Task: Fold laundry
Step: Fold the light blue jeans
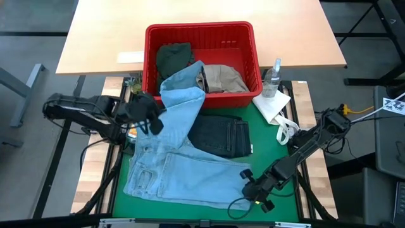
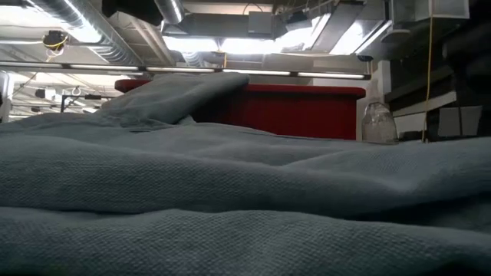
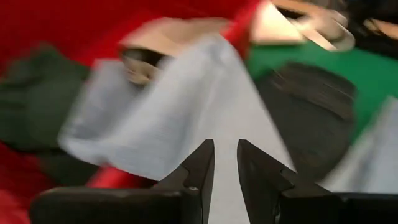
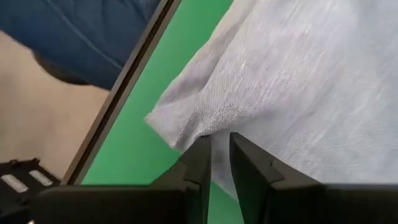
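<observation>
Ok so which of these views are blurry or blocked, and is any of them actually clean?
Left wrist view: motion-smeared, the red basket and light blue denim streaked. Low view: dim, the denim fills the foreground and hides the table, ceiling lights glare behind. Right wrist view: fairly sharp, denim weave readable. High view: evenly lit and clear.

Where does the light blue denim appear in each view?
High view: light blue denim, centre, one leg over the red basket.
Low view: fills the foreground.
Left wrist view: centre.
Right wrist view: upper right.
Shared landmark: the red basket, in all but the right wrist view.
</observation>
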You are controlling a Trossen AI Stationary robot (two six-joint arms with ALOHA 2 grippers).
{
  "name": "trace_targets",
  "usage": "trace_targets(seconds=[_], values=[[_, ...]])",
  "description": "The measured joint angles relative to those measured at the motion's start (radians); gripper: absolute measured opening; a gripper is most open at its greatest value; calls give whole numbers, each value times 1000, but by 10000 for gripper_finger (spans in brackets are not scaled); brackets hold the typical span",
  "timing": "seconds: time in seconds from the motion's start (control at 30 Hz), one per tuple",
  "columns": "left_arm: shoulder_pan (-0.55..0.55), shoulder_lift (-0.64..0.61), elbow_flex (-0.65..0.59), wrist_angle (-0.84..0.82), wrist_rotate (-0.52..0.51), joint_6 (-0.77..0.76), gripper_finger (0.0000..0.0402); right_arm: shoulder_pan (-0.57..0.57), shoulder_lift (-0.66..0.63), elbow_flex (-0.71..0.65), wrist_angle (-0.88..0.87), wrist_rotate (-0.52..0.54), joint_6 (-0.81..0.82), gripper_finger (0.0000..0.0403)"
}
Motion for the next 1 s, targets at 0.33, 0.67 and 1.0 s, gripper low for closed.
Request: trace_targets(seconds=[0.33,0.67,1.0], values=[[111,-18,0,0,-48,184,110,-1,-15,176,-209,53,-10,60],[187,66,0,107,39,215,162,-13,-15,290,-394,193,-79,60],[258,253,0,444,230,363,163,-200,-15,475,-558,307,-422,60]])
